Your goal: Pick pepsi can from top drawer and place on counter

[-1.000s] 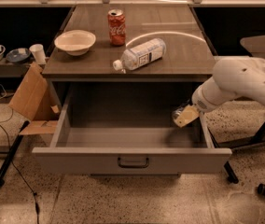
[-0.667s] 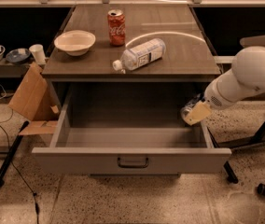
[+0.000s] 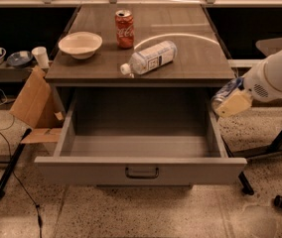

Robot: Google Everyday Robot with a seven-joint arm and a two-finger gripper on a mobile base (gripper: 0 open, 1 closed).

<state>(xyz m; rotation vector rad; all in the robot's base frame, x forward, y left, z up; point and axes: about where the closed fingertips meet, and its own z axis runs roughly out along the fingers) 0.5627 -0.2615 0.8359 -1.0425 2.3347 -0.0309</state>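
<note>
Counter [image 3: 190, 58]: wood-grain top, matt with a faint sheen.
Top drawer [image 3: 81, 170], under the counter: smooth matt grey panels, dark metal handle [image 3: 142, 172].
Gripper [image 3: 229, 101], right of the counter: matt cream plastic, clasping the pepsi can [image 3: 223, 91], seemingly glossy metal.
On the counter: clear plastic bottle [image 3: 151, 58], glossy red can [image 3: 124, 29].

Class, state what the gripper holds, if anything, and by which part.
The gripper, right of the open top drawer, grips the pepsi can across its side wall, the can tilted.
</note>
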